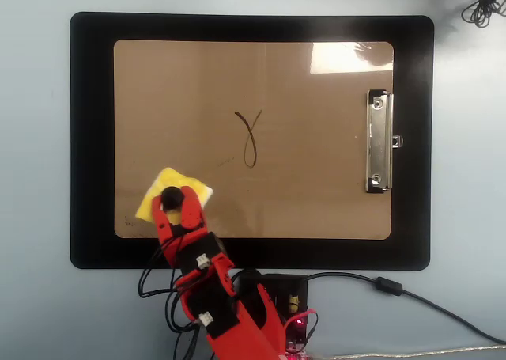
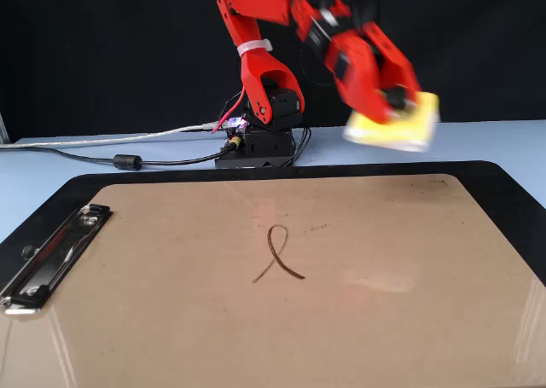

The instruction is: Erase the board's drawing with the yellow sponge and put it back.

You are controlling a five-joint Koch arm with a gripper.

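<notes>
The red gripper (image 1: 171,199) pinches the yellow sponge (image 2: 394,125) by its black knob (image 1: 170,195) and holds it up in the air, clear of the board (image 2: 358,320). From overhead the sponge sits over the board's near left corner (tilted a bit). The drawing (image 1: 250,139) is in the middle, well apart from the sponge.

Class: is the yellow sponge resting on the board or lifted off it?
Lifted: the fixed view shows the sponge in the pincer, above the board.
</notes>
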